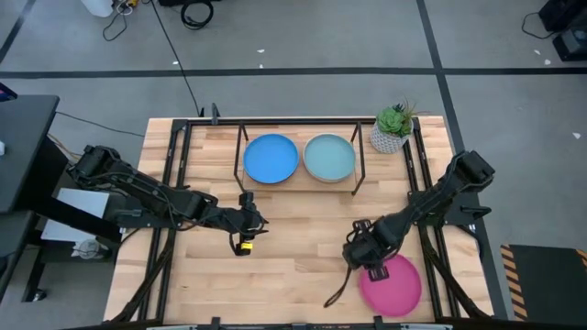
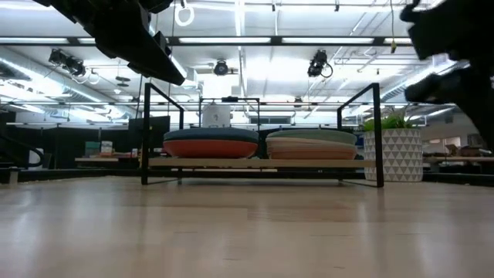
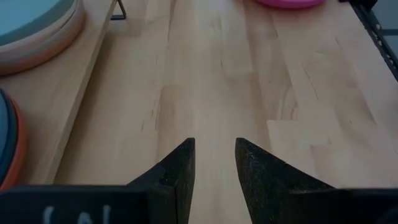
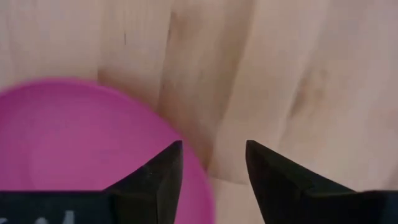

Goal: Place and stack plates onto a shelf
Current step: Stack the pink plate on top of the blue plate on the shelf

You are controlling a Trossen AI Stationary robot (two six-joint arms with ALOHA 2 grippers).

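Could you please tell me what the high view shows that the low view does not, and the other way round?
Only the high view shows the magenta plate on the table near the front right, the right gripper open just beside its rim, and the left gripper over bare tabletop. Only the low view shows that each pile on the shelf holds several plates, orange and peach among them. Both show the shelf with two piles and the potted plant at its right.
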